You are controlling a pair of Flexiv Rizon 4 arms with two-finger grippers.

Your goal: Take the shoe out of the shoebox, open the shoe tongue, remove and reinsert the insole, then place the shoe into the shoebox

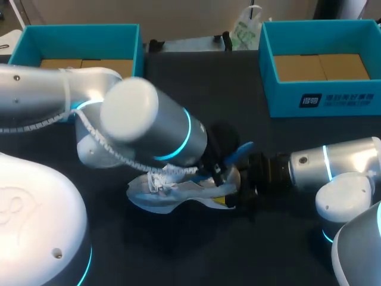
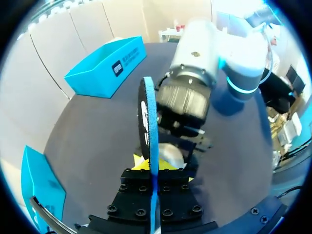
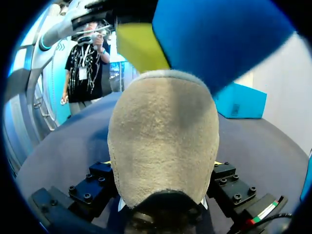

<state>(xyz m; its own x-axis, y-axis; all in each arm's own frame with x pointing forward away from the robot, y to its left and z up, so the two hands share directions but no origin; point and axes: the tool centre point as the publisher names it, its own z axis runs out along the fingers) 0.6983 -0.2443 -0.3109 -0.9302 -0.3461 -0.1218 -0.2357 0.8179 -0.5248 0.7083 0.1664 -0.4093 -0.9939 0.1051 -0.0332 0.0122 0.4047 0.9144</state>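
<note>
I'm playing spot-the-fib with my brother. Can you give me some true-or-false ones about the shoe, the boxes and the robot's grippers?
1. The shoe is outside both boxes. True.
2. The insole is red. False: it is blue.
3. The left gripper holds the insole. True.
4. There is only one box on the table. False: there are two, one at each far corner.
5. The right gripper grips the shoe. True.
</note>
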